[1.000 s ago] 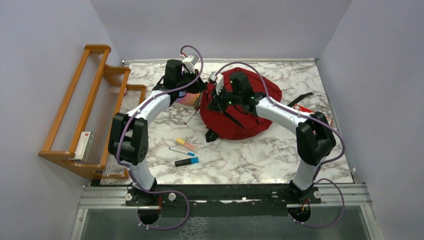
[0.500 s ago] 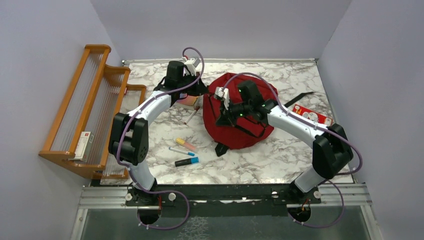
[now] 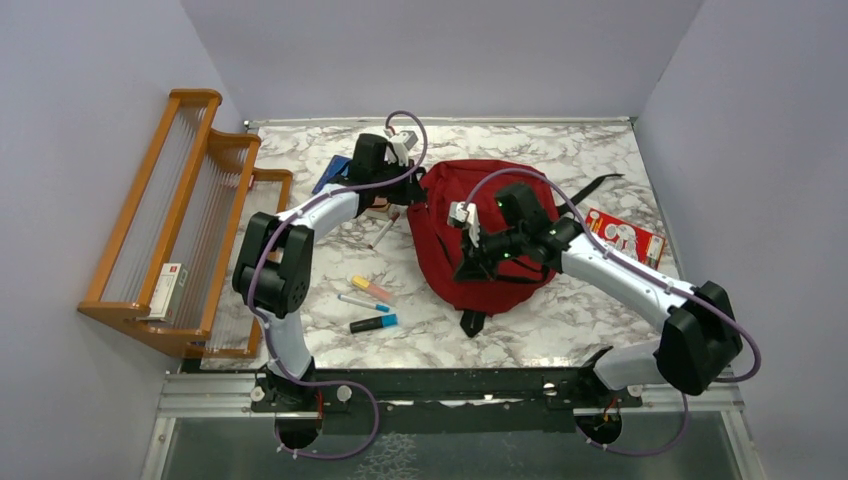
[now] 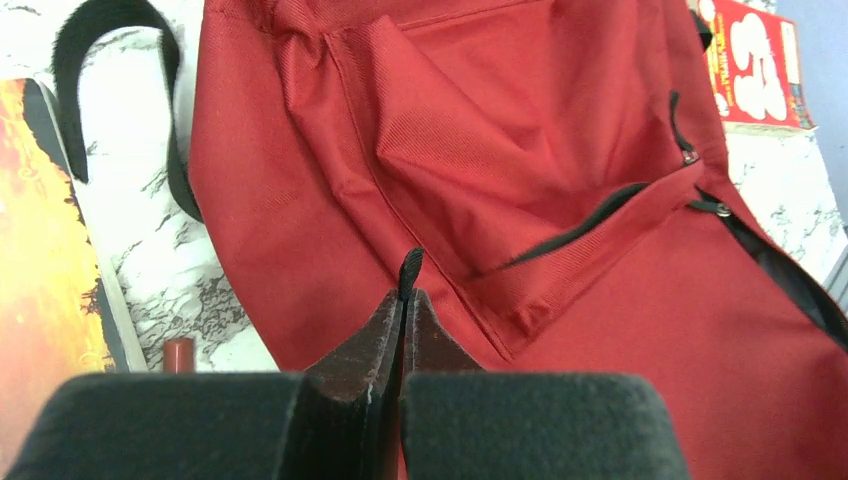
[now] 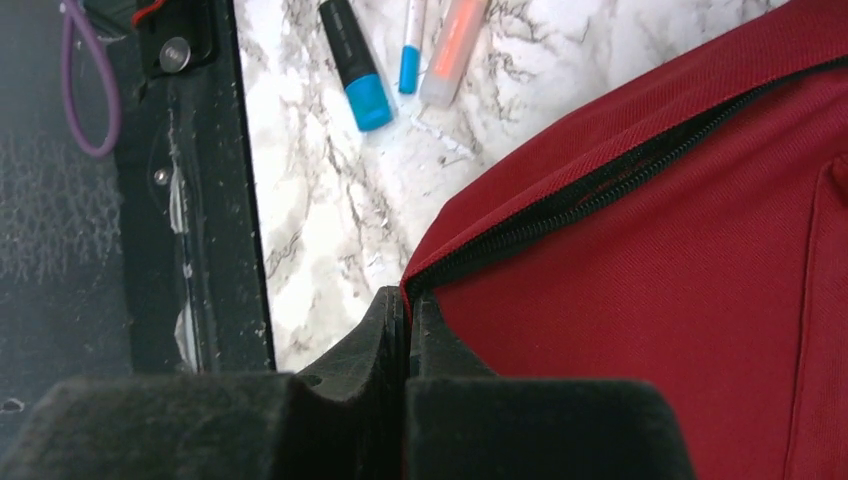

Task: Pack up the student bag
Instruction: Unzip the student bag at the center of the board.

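Observation:
The student bag [image 3: 485, 235], a large red backpack with black straps, lies in the middle of the marble table. My left gripper [image 3: 414, 190] is at its far left corner, shut on a small black tab [image 4: 409, 270] of the bag; the fingers [image 4: 385, 335] press flat together around it. A black zipper line [image 4: 590, 222] runs across the fabric beyond. My right gripper [image 3: 466, 268] is at the bag's near left edge, shut on the red fabric rim [image 5: 412, 290] just beside the partly open zipper [image 5: 600, 185].
Left of the bag lie a blue-capped marker [image 3: 373, 323], a blue pen [image 3: 362, 302], an orange highlighter [image 3: 372, 290] and another pen [image 3: 383, 232]. An orange book [image 4: 40, 250] and a blue notebook [image 3: 333, 172] sit by the left arm. A red packet [image 3: 624, 234] lies right. The wooden rack [image 3: 190, 220] stands at the left.
The right arm has swung right and toward the near edge, dragging the bag's rim with it. The bag shifted right and nearer. The left gripper followed right, uncovering the blue notebook.

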Controlling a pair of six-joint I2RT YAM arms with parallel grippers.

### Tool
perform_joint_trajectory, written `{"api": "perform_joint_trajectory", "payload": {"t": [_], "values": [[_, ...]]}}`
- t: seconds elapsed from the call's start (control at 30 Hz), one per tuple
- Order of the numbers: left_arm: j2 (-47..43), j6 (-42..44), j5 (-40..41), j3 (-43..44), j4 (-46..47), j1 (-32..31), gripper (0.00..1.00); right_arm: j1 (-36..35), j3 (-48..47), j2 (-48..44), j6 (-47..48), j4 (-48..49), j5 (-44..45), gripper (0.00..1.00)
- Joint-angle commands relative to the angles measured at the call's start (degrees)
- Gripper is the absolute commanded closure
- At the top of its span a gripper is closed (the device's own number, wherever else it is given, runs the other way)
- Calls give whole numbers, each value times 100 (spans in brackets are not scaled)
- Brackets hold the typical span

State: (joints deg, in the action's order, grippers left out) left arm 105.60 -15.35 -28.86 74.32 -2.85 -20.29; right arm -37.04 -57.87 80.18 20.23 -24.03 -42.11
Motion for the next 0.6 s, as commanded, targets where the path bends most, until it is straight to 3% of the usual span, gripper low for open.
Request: {"api": "perform_joint_trajectory", "payload": {"t": [0.0, 0.3, 0.4, 0.57], "values": [[173, 295, 786, 24, 294, 52, 100, -111, 305, -486, -333, -736, -221, 99], [377, 178, 1077, 58, 148, 56, 100, -111, 495, -752, -580, -912, -82, 99], [208, 60, 836, 30, 195, 52, 81, -111, 570, -791, -814, -628, 4, 99], [-326, -425, 478, -163, 333, 71, 54, -111, 796, -748, -1399, 185, 163, 78]]}}
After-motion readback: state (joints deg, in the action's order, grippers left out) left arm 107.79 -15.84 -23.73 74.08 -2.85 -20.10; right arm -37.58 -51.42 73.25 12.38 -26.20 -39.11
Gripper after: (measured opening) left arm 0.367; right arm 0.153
